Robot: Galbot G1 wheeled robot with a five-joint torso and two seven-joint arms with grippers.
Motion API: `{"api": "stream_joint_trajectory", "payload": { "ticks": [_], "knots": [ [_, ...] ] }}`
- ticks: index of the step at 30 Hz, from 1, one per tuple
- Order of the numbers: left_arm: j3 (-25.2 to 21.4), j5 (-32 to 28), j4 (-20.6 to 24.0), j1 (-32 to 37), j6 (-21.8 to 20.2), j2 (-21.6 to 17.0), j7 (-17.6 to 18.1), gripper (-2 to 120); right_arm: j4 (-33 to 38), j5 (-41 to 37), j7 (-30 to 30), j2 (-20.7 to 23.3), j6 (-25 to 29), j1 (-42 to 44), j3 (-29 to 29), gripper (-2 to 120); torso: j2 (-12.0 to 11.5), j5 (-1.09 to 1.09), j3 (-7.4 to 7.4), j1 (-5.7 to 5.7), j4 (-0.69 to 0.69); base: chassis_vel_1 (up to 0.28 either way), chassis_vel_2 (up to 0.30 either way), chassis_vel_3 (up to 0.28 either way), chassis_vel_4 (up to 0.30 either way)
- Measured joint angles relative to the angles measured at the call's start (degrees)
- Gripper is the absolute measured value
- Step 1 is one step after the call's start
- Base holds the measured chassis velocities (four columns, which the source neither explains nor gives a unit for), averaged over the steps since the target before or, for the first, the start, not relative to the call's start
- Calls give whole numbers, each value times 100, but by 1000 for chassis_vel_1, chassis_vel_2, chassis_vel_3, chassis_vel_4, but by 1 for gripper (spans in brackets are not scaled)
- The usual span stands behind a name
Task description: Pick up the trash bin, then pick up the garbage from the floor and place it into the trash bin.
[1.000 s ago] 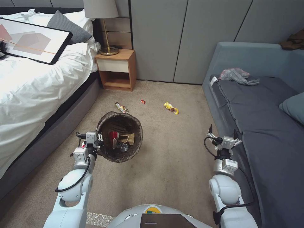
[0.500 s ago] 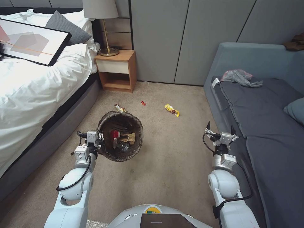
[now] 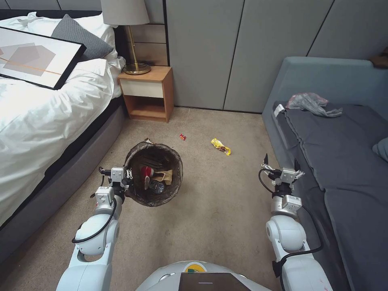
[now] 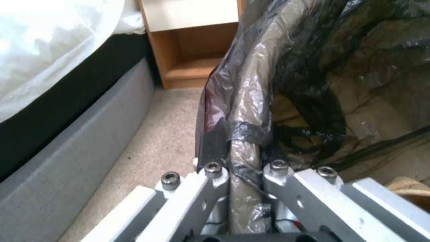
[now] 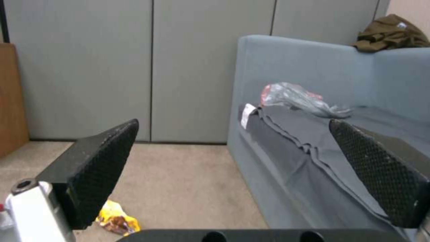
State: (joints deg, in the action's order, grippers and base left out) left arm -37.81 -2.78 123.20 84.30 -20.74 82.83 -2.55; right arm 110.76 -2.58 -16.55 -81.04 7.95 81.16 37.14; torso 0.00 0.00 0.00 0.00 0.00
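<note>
Head view: left gripper [image 3: 126, 176] jaws clamped on trash bin [image 3: 153, 173] rim, bin lifted over floor, centre-left. Right gripper [image 3: 281, 166] jaws apart, empty, by sofa [image 3: 339, 153]. Yellow wrapper [image 3: 221, 146] on carpet, far centre: light, crinkly, probably slippery; pinch mid-body.

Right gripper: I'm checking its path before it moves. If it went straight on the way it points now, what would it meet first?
The right gripper, open and empty, points along the sofa's near edge. The sofa's raised end lies ahead, before the grey wall panels; the yellow wrapper sits low and aside, though depth is unclear.
</note>
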Motion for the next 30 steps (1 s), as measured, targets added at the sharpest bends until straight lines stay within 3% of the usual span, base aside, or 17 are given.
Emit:
{"api": "stream_joint_trajectory", "payload": {
  "ticks": [30],
  "knots": [
    [-31,6,14,18,13,-40,-32,2,-12,-76,-11,58,-99,-51,-124,100,0,-1,0,0,0,-107,112,110,-120]
  ]
}}
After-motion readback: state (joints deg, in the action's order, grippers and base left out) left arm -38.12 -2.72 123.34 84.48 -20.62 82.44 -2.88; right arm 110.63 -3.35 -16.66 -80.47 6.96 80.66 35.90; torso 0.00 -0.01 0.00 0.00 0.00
